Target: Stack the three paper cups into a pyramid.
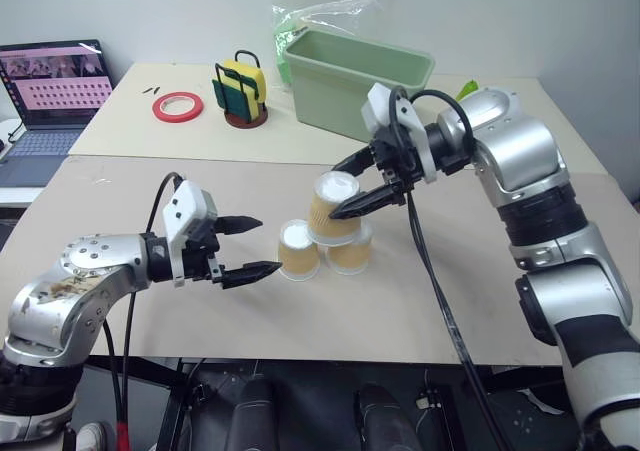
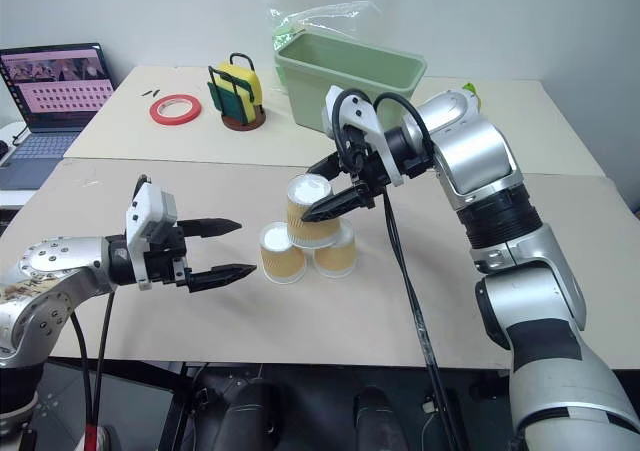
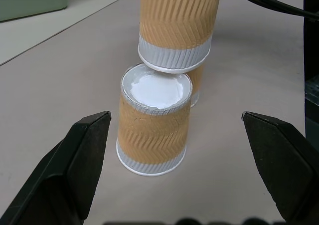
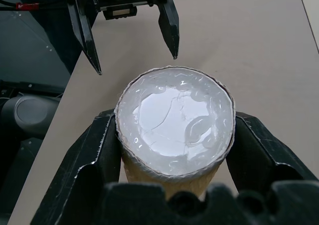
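We see the three paper cups gathered near the middle of the brown desk (image 1: 420,321), all upside down with their white bases up. Two of them stand side by side on the desk surface, touching or nearly so: the left bottom cup (image 1: 298,249) and the right bottom cup (image 1: 350,253). The top cup (image 1: 333,207) sits above them, its white rim resting across their bases, and in the left wrist view that rim meets the near cup's base at its far edge. Our right claw (image 1: 357,183) reaches in from the right and is closed on the top cup; in the right wrist view one black finger presses each side of the cup just under its white base. Our left claw (image 1: 250,245) hovers just left of the left bottom cup with its fingers spread wide, holding nothing and touching none of the cups. On the lighter desk behind, we see a pale-green tub (image 1: 358,79) beyond the cups, a small rack holding yellow and green sponges (image 1: 241,92), a roll of red tape (image 1: 178,105) to its left, and an open laptop (image 1: 52,89) at the far left edge.
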Robot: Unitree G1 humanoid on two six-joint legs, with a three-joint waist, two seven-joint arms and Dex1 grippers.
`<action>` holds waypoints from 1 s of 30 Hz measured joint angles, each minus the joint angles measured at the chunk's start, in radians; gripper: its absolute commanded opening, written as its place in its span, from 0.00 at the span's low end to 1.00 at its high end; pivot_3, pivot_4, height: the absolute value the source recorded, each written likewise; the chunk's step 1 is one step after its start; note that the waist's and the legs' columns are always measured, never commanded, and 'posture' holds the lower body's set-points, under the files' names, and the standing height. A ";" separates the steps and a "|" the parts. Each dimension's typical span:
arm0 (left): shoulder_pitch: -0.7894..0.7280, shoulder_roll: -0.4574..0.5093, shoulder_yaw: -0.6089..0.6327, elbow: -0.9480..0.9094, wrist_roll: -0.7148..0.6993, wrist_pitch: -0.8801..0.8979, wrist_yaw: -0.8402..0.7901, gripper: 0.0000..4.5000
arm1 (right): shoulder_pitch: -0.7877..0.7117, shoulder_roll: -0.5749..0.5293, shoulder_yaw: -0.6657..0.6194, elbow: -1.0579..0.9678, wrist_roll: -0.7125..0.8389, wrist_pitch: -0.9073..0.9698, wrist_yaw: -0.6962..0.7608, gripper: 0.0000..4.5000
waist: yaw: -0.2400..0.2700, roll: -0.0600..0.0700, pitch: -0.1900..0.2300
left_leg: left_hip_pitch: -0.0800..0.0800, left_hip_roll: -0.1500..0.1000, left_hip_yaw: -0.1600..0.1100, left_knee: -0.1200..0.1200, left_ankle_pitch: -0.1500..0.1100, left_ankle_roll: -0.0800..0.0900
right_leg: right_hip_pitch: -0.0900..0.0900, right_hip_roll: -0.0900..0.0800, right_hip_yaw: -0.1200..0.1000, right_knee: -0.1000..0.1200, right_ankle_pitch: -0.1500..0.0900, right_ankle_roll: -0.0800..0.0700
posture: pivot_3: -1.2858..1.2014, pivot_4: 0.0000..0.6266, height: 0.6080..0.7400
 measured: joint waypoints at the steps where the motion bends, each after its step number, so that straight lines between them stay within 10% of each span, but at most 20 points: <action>1: 0.002 0.000 0.000 0.000 0.000 0.000 0.000 1.00 | 0.000 0.001 0.000 0.000 0.000 0.000 0.000 0.60 | 0.000 0.000 0.000 | 0.000 0.000 0.000 0.000 0.000 0.000 | 0.000 0.000 0.000 0.000 0.000 0.000 | 0.52 0.24 0.36; 6: 0.002 0.000 0.000 0.000 0.000 0.000 0.000 1.00 | 0.002 0.012 -0.001 0.000 -0.005 -0.002 -0.005 0.60 | 0.000 0.000 0.000 | 0.000 0.000 0.000 0.000 0.000 0.000 | 0.000 0.000 0.000 0.000 0.000 0.000 | 0.52 0.24 0.36; 11: 0.002 0.000 0.000 0.000 0.001 0.000 0.000 1.00 | 0.017 0.018 -0.003 0.002 -0.021 -0.004 -0.021 0.98 | 0.000 0.000 0.000 | 0.000 0.000 0.000 0.000 0.000 0.000 | 0.000 0.000 0.000 0.000 0.000 0.000 | 0.52 0.24 0.36; 22: -0.004 0.000 -0.001 0.000 0.005 0.000 0.008 1.00 | -0.018 -0.032 -0.140 -0.042 0.084 0.084 -0.031 0.98 | 0.002 0.001 0.001 | -0.001 0.000 0.000 0.000 0.000 0.000 | -0.001 0.000 0.000 0.000 0.000 0.000 | 0.52 0.24 0.36; 30: 0.155 -0.006 0.110 -0.053 -0.013 0.024 0.080 1.00 | -0.018 -0.153 -0.502 -0.193 0.339 0.395 -0.263 0.98 | -0.008 -0.001 0.001 | 0.001 0.001 0.000 -0.002 0.000 0.000 | 0.000 0.000 0.000 0.000 0.000 -0.001 | 0.52 0.24 0.36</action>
